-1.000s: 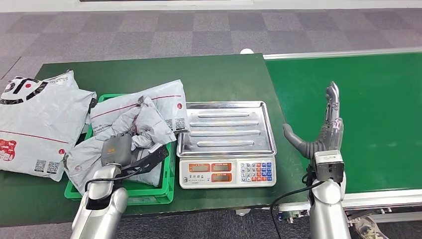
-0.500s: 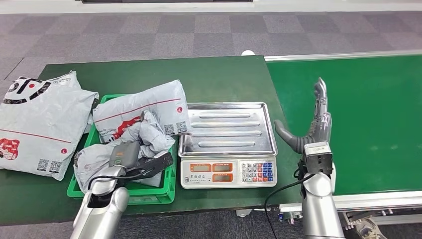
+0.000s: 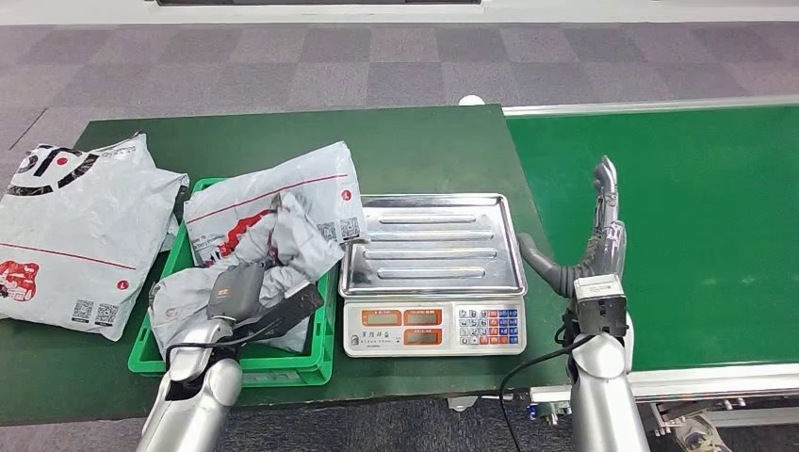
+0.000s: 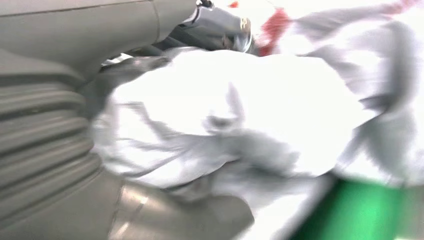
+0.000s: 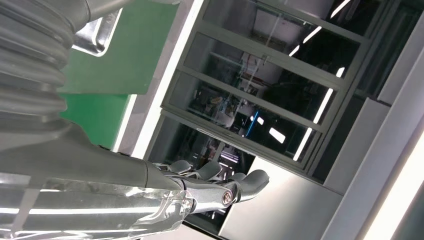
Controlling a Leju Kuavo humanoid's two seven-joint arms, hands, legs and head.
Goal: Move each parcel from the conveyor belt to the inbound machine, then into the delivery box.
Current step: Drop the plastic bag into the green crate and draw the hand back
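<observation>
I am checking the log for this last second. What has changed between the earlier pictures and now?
The right hand, open and raised, drifted from over the conveyor belt toward the scale. The left hand let go of the crumpled parcel in the green box, shifting it slightly. The scale's tray remains bare, and the big parcel unmoved.

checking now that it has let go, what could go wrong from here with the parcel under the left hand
The green crate is already heaped, and the crumpled grey parcel released by the left hand sits above its rim, so it may slide out. The top parcel overhangs toward the scale tray and could skew the next weighing.
</observation>
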